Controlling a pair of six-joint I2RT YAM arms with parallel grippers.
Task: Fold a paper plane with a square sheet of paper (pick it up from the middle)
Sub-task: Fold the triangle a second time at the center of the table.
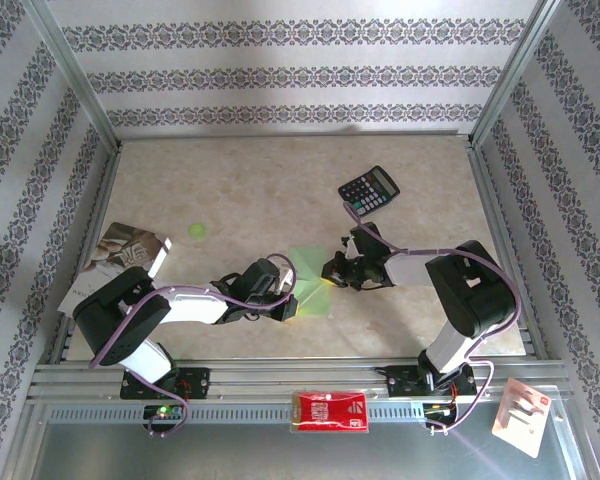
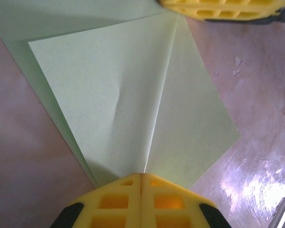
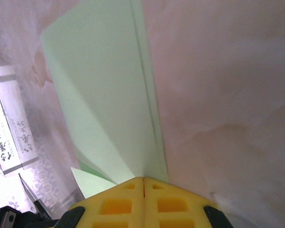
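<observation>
The square sheet of paper, already creased with 1 flap turned over, is found mid-table between the 2 arms, apparently so that opposite edges can be worked. The left gripper and right gripper are seen with fingers pressed together at its edges, seemingly to steady the fold. Whether paper is nipped between the pads cannot be told, since the contact is hidden under the yellow tips.

Left arm: based near-left, elbow bent, reaches right toward mid-table.
Left gripper: points right, tip held low; yellow fingers pressed flush, no gap.
Right arm: based near-right, elbow raised, folds back and reaches left.
Right gripper: points left, tip held low; yellow pads pressed flush.
Gripper tips: face each other, near, apart.
</observation>
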